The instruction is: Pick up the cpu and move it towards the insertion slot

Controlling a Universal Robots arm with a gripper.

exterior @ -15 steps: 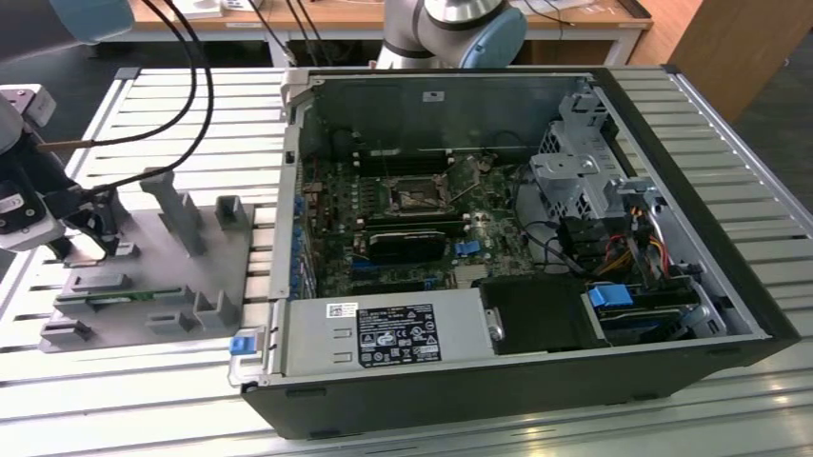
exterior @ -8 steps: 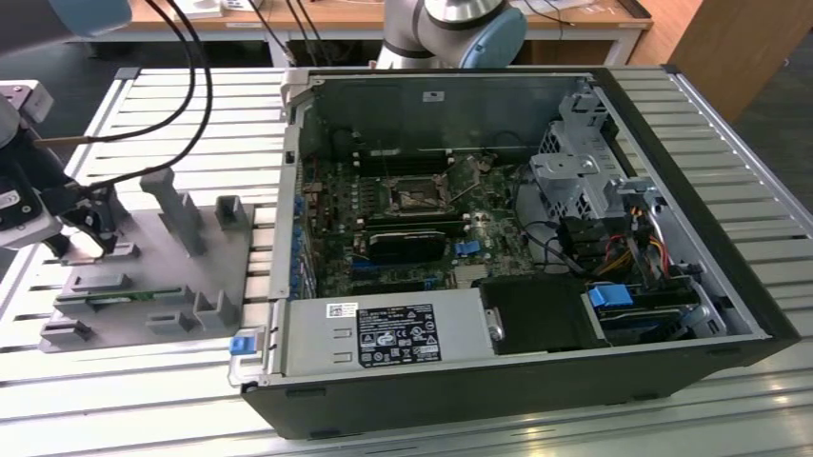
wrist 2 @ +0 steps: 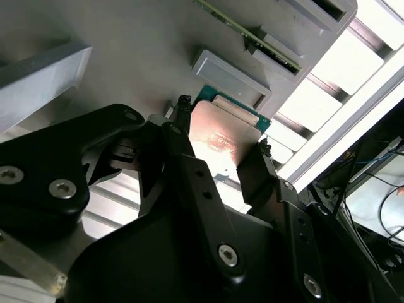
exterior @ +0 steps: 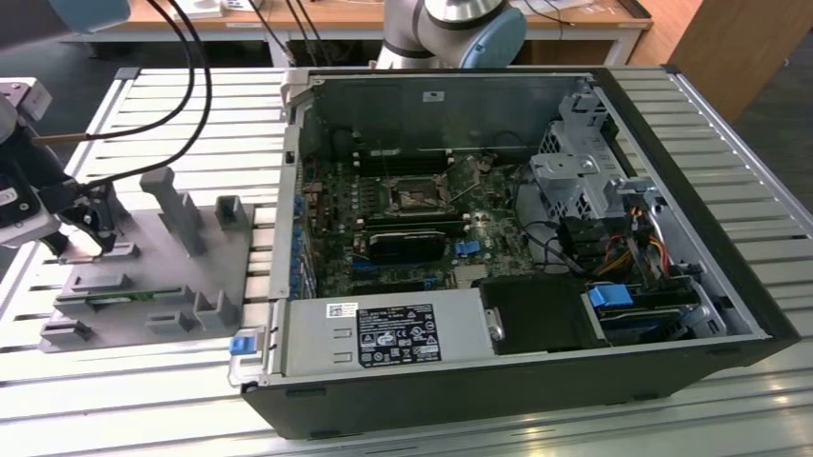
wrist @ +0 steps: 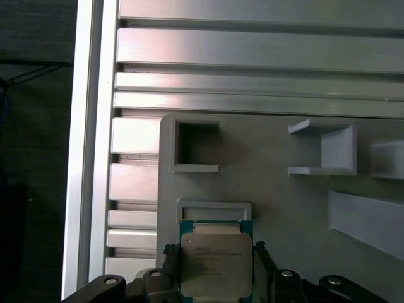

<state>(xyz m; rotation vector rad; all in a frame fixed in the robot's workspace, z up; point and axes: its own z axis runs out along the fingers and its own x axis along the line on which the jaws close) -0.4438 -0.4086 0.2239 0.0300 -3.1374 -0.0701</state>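
The end effector (wrist: 214, 252) was clenched on the cpu (wrist: 214, 265): in both wrist views its two black fingers (wrist: 170, 252) pressed against opposite edges of the chip, whose silver-grey top faced the camera inside a green rim. The cpu lay low over the grey plastic fixture (wrist: 284, 208), just beside a shallow rectangular pocket; whether it rested on the fixture or hung a little above it could not be told. Beyond it, the fixture carried a square open recess and upright walls, and past its edge ran the ribbed aluminium bench (wrist: 252, 50).

In the exterior view the end effector (exterior: 79, 221) stood at nine o'clock, over the far end of the fixture (exterior: 140, 286). Toward three o'clock from it lay an open computer case (exterior: 508, 390), with a labelled power supply (exterior: 381, 333) along its near wall. Deeper in, on the board, sat the insertion slot (exterior: 417, 195), well apart from the cpu. At twelve o'clock rose the arm's base (exterior: 451, 33).
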